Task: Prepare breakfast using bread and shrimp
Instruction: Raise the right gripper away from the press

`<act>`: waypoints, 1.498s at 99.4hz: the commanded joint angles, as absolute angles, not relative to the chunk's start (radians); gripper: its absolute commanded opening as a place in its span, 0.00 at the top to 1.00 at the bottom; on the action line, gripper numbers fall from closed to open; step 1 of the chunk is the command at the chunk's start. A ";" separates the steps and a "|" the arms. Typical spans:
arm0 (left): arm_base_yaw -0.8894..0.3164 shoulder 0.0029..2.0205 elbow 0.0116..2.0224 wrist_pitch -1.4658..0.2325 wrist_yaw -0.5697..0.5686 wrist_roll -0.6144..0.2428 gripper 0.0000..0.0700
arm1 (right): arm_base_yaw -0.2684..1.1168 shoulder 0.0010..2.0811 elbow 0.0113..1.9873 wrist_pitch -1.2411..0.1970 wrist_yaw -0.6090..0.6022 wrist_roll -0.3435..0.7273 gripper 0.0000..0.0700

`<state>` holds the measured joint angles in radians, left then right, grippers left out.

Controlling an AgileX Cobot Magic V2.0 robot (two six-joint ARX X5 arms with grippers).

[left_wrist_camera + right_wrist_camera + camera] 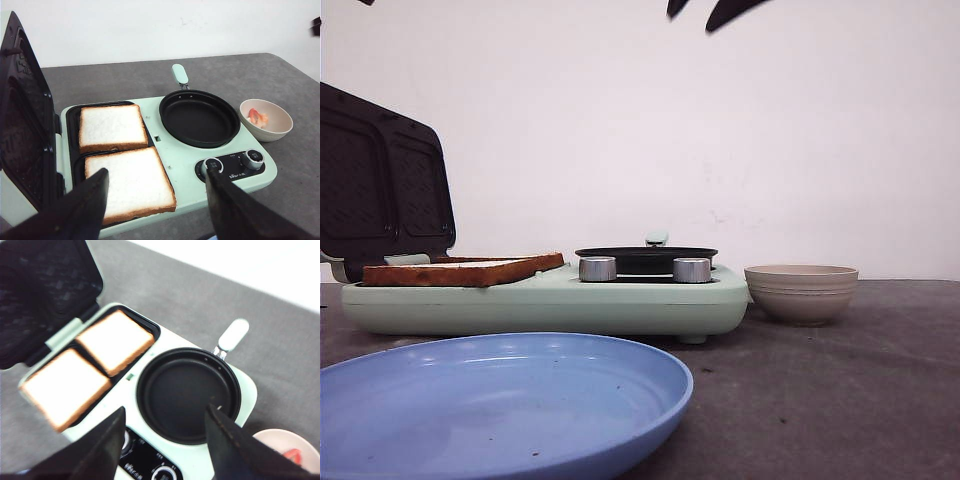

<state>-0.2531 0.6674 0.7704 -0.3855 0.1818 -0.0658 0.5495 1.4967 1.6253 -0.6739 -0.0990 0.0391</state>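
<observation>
1. Front view: a mint-green breakfast maker (550, 300) was recorded on the grey table (840, 390), its dark lid (382, 185) raised; the bread (460, 270) was seen edge-on in the left bay, a black pan (646, 257) beside it, a beige bowl (802, 292) to the right, a blue plate (500, 405) nearest. Only dark finger tips were glimpsed overhead.

2. Left wrist view: the left gripper (157, 205) was noted with jaws wide apart, nothing held, above two slices lying flat, edges apart. The shrimp (256, 117) were logged in the bowl. The bread was judged soft and light — best pinched gently by a crust edge.

3. Right wrist view: the right gripper (165, 450) was noted spread and empty over the pan; the shrimp — judged small and slippery — were barely visible.
</observation>
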 commanded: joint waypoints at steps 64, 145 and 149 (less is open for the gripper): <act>-0.255 0.673 0.780 -0.382 0.179 -0.058 0.54 | 0.558 0.785 0.802 -0.397 -0.017 0.073 0.58; -0.255 0.672 0.780 -0.476 0.180 -0.122 0.56 | 0.559 0.468 0.504 -0.390 0.049 0.184 0.58; -0.255 0.672 0.780 -0.476 0.180 -0.123 0.56 | 0.559 0.468 0.504 -0.390 0.050 0.184 0.58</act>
<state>-0.2531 0.6674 0.7704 -0.4828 0.1818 -0.1081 0.5507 0.4652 0.4992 -0.4004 0.0494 0.1669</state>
